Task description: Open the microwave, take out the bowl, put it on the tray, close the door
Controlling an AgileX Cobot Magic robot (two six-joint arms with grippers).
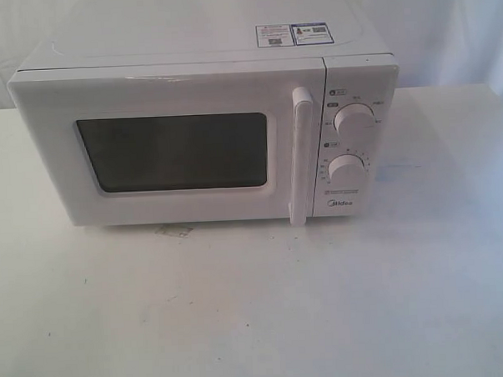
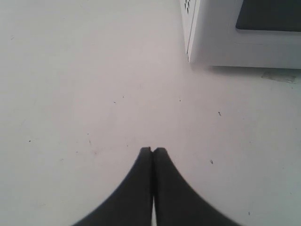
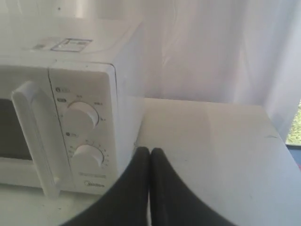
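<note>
White microwave stands apart from both closed jaws.

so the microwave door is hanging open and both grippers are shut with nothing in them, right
Not quite. The door is closed, sitting flush with the knob panel, as the exterior view shows. The rest holds: the left gripper and the right gripper are both shut with nothing in them.

The microwave is white; its door has a dark grey window. The tabletop is off-white, faintly speckled.
</note>
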